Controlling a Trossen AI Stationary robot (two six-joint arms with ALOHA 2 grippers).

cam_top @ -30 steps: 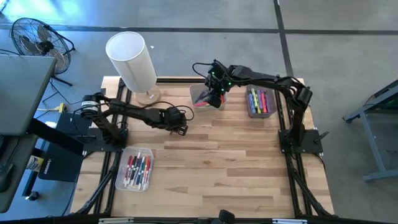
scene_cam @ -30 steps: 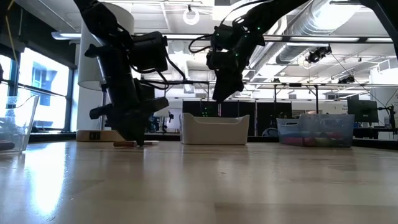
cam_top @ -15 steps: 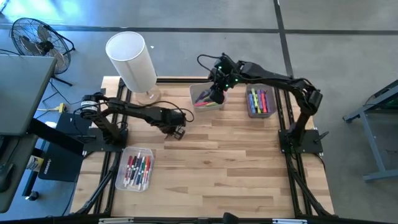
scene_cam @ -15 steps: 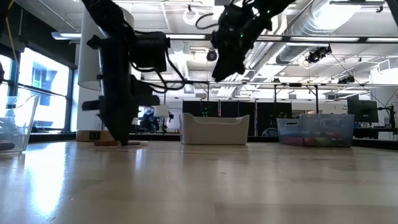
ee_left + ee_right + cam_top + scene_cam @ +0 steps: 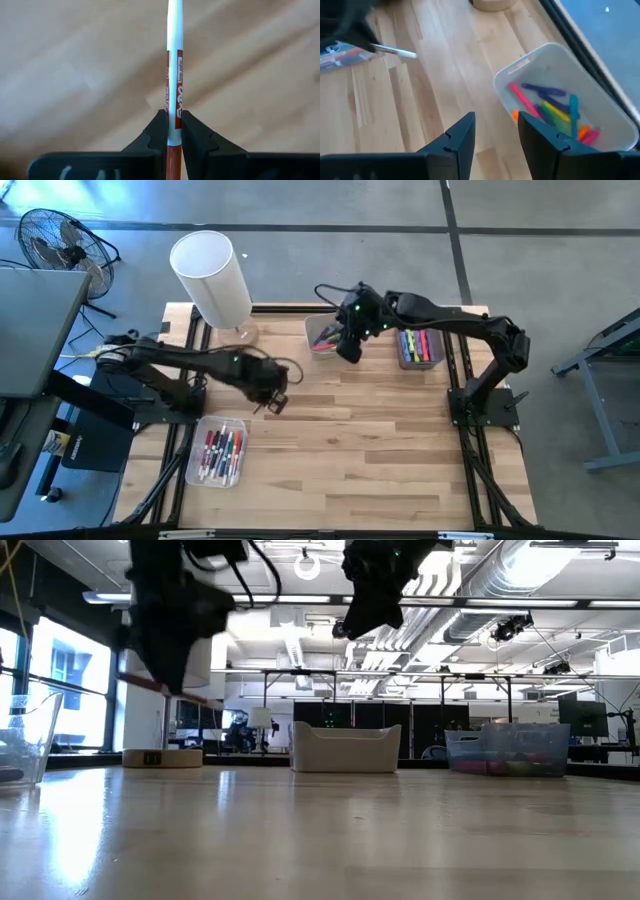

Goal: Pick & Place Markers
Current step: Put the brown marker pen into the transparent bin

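My left gripper (image 5: 268, 392) is shut on a marker with a white barrel and a red label (image 5: 174, 75), above the table's left middle. In the low view the marker (image 5: 175, 692) hangs well above the wood. My right gripper (image 5: 495, 131) is open and empty. It hovers over the near edge of the middle clear bin (image 5: 322, 335), which holds several coloured markers (image 5: 547, 107). More markers lie in the far right bin (image 5: 418, 344) and in the near left bin (image 5: 217, 450). My left gripper pinches the marker between its two fingers at the barrel's lower part (image 5: 173, 131), close to its red end (image 5: 173, 160). The fingers lie across the marker. The marker is lifted clear of the table and sticks out almost level past the fingers.
A tall white cylinder on a round wooden base (image 5: 212, 278) stands at the far left of the table. Black frame rails (image 5: 462, 380) run along both sides. Bare wood (image 5: 350, 440) spreads across the middle and near part of the table.
My left gripper has risen from the table with the marker and drawn a little toward the near left; the marker, which lay on the wood, is now lifted clear. My right gripper has risen above the middle bin and come slightly toward the near edge.
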